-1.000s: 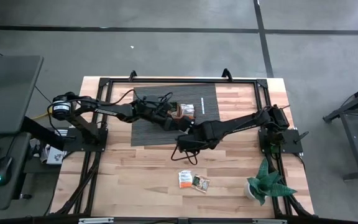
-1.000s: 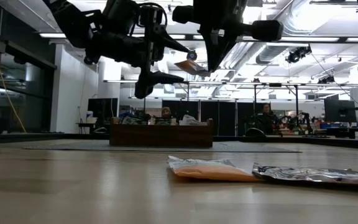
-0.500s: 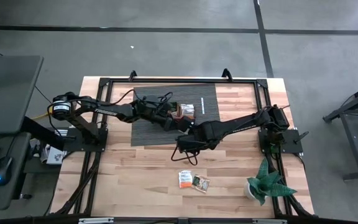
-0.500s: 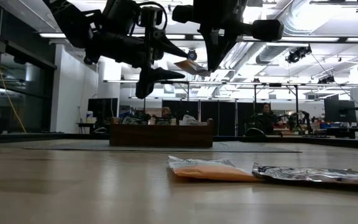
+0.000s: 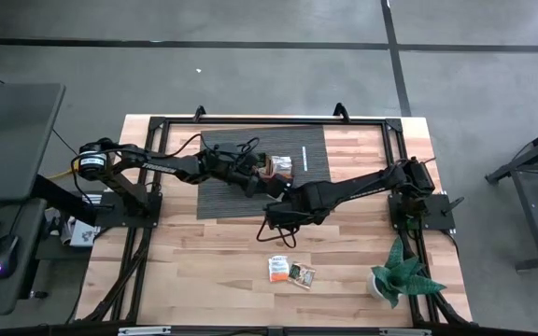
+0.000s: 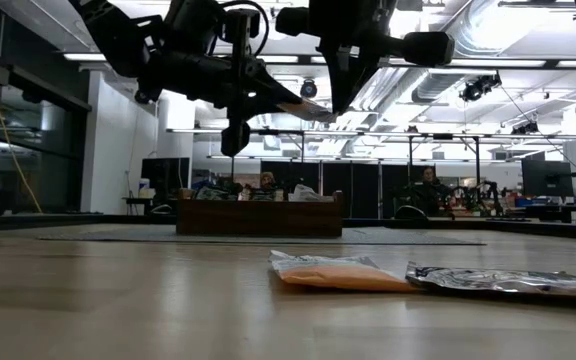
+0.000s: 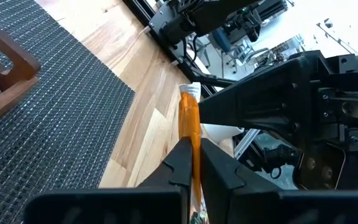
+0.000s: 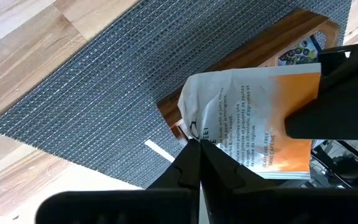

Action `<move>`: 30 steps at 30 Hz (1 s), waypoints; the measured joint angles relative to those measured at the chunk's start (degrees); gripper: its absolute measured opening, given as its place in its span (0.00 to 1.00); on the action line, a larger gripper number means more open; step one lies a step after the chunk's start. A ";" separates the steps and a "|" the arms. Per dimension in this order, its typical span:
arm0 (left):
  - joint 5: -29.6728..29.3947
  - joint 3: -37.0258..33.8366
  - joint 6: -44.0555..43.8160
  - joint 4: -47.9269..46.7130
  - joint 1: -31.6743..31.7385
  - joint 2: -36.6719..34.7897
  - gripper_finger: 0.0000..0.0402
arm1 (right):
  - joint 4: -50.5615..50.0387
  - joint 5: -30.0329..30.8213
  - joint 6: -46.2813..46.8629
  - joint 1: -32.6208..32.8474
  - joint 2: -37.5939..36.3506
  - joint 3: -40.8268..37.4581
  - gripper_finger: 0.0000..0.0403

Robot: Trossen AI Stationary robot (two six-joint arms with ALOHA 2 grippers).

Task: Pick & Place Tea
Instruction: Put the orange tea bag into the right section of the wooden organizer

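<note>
Sachet (image 8: 253, 118) midair above the mat's (image 5: 222, 191) near edge, pinched by both left gripper (image 7: 193, 163) and right gripper (image 8: 199, 163).

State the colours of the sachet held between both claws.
Orange and white sachet with dark print, clearest in the right wrist view.

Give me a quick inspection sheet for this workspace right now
Surface: wooden table with a grey mat.
Job's things: orange-and-white tea sachet held in the air by both grippers; two sachets on the table; wooden tray on the mat.
Clutter: potted plant.
Grippers: left gripper and right gripper both shut on the sachet.
Cables: black cable along the left arm.
Surroundings: grey floor, desk at left.
</note>
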 joint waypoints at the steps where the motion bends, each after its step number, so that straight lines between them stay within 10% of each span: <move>1: 0.04 0.00 0.13 0.00 0.00 0.00 0.03 | 0.04 0.00 0.02 0.02 -0.02 0.00 0.00; 30: -0.45 -0.02 2.68 -0.09 0.00 -0.02 0.00 | -1.29 0.35 25.56 0.05 0.00 0.07 0.00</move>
